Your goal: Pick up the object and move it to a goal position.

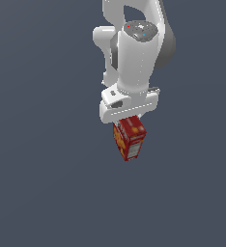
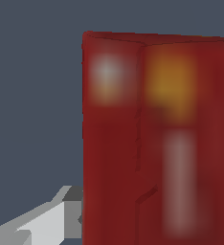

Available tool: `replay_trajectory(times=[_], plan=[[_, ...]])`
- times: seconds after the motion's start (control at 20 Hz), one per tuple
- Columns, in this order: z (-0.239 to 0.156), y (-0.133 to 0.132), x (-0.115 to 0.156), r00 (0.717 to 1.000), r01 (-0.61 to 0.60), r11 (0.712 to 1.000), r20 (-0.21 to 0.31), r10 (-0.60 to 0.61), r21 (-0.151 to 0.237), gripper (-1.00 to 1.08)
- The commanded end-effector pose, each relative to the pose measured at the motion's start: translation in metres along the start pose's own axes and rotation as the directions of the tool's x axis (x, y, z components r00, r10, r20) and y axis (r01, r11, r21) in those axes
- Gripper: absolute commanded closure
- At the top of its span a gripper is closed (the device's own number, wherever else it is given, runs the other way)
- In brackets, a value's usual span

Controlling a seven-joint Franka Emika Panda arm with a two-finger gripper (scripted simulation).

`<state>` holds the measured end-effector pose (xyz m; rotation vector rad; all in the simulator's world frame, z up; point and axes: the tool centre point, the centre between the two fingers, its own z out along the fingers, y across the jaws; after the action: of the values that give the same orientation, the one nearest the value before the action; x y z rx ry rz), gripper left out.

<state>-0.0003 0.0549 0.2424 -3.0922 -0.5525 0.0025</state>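
The white Panda arm (image 1: 134, 53) reaches down from the top of the exterior view, its wrist pointing downward. Below it sits the tool (image 1: 128, 117), closed on the upper end of a small red rectangular cardboard box (image 1: 129, 139) — the box hangs beneath the white tool body, tilted a little, one corner edge facing the camera. The face turned toward the exterior view's left carries orange-yellow cracker pictures; the face toward the exterior view's right has a pale label panel low down. Around and below the box there is only flat blue-grey background, and nothing shows the box touching any surface.

In the wrist view the same box (image 2: 157, 139) fills most of the picture, close and blurred: dark red, with a whitish patch and an orange patch near one end and a long pale strip below the orange patch. One grey-white fingertip (image 2: 68, 213) presses against the box's side — the other finger is hidden behind the box.
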Motion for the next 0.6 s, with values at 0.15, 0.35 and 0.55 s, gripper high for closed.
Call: replay_trajectory(times=[0.15,0.35,0.55], plan=[[-0.046,0.005,0.008,1.000,0.000,1.000,-0.002,0.000,0.000,1.08],[-0.084,0.009,0.014,1.000,0.000,1.000,-0.002,0.000,0.000,1.08],[-0.120,0.013,0.021,1.000,0.000,1.000,-0.002,0.000,0.000,1.08]])
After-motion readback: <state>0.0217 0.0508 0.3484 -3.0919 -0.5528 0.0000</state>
